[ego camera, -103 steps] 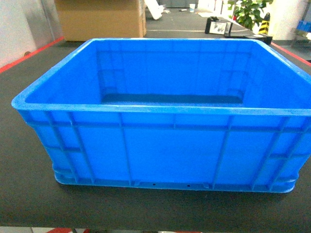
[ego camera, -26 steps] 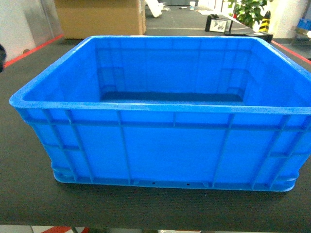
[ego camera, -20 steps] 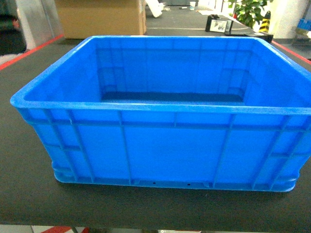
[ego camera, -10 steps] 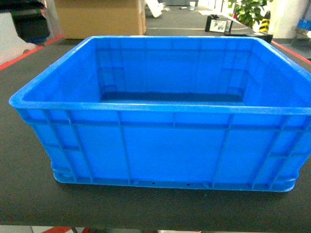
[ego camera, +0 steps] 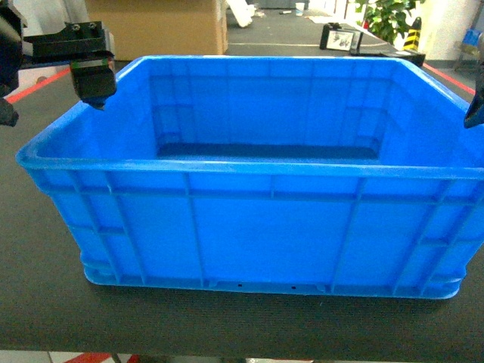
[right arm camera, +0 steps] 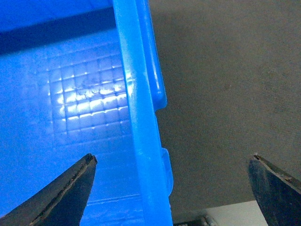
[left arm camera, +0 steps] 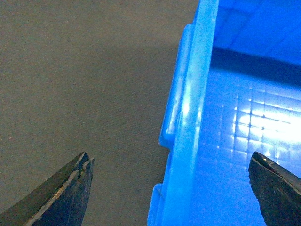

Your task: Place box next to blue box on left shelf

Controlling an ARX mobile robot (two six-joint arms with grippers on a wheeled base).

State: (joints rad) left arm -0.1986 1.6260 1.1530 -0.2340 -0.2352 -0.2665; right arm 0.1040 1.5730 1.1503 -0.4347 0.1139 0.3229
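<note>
The box [ego camera: 265,227], a large open-top bright blue crate, stands empty on the dark table [ego camera: 38,265]. My left gripper [ego camera: 49,98] hovers open above its left wall. In the left wrist view the left gripper [left arm camera: 170,160] straddles the crate's rim [left arm camera: 188,141], one finger outside and one over the floor. My right gripper [right arm camera: 172,160] is open too and straddles the right rim [right arm camera: 141,132] the same way. Only one of its fingers [ego camera: 476,112] shows at the right edge of the head view. The other blue box and the left shelf are out of view.
A big cardboard box [ego camera: 155,26] stands behind the table at the back left. A black device [ego camera: 340,38] and a potted plant [ego camera: 389,15] are at the back right. Red tape [ego camera: 45,83] marks the table's side edges.
My left arm has come in from the upper left and now hangs over the crate's left rim. A right finger has appeared at the right edge. The crate has stayed put.
</note>
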